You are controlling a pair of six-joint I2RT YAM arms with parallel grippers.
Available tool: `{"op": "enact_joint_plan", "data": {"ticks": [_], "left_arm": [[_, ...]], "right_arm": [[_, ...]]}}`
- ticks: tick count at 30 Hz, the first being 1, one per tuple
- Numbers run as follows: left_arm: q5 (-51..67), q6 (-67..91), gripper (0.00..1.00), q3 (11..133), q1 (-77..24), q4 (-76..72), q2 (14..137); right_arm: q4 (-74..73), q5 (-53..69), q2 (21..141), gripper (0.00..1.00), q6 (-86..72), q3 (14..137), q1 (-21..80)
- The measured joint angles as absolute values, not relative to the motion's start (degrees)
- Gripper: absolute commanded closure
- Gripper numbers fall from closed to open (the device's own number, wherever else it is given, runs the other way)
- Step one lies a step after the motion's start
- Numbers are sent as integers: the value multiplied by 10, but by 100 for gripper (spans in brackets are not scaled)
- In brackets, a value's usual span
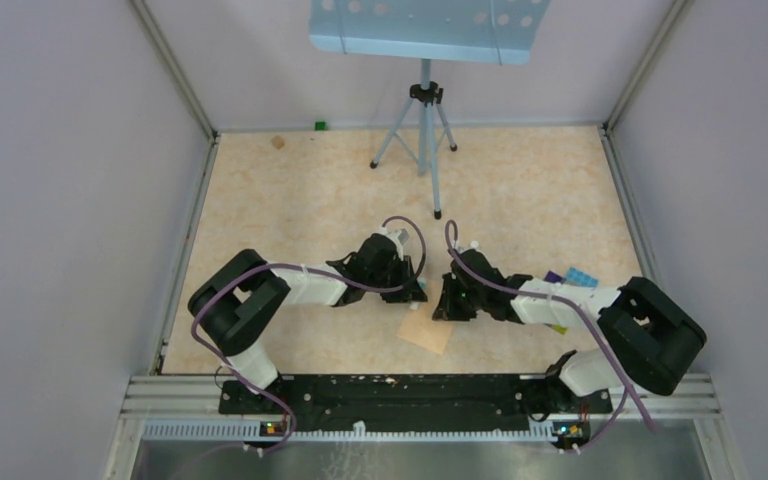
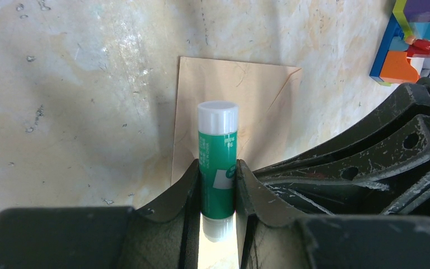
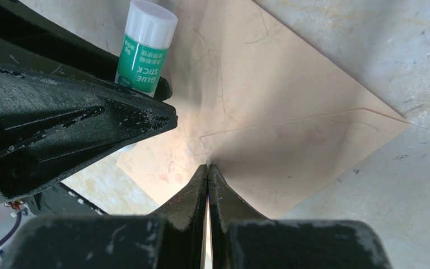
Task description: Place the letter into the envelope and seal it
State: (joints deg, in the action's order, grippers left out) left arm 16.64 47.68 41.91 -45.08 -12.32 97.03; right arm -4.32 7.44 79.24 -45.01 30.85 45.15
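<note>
Envelope (image 1: 426,331): flat on the table, nearest the bases, under both grippers.
Letter: not in sight; likely already inside the envelope.
Right gripper (image 3: 208,168): jaws pressed together, tips down on the envelope at a fold; whether they pinch paper, I cannot tell.
Left gripper (image 2: 217,168): clamped on a green glue stick (image 2: 217,148), which points out over the envelope.
Cap (image 2: 218,115): off the stick.
Progress: insertion looks done; gluing the flap and pressing it down are left.
Beyond: toy blocks (image 2: 409,39), a stand (image 1: 422,120).

Left hand (image 2: 218,185) grips uncapped green glue stick (image 2: 217,159) over envelope (image 2: 257,106).
</note>
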Motion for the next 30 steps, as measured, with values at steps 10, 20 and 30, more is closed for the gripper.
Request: {"op": "enact_joint_plan", "data": {"ticks": [10,20,30], "left_arm": [[166,479,100,419,-449,-123,971],[166,480,100,419,-447,-124,971],[166,482,100,419,-446,-125,972]], "right_arm": [[-34,79,801,100,-451,310,456],[-22,86,819,100,-452,322,457],[-44,49,829,100,-445,345,493]]}}
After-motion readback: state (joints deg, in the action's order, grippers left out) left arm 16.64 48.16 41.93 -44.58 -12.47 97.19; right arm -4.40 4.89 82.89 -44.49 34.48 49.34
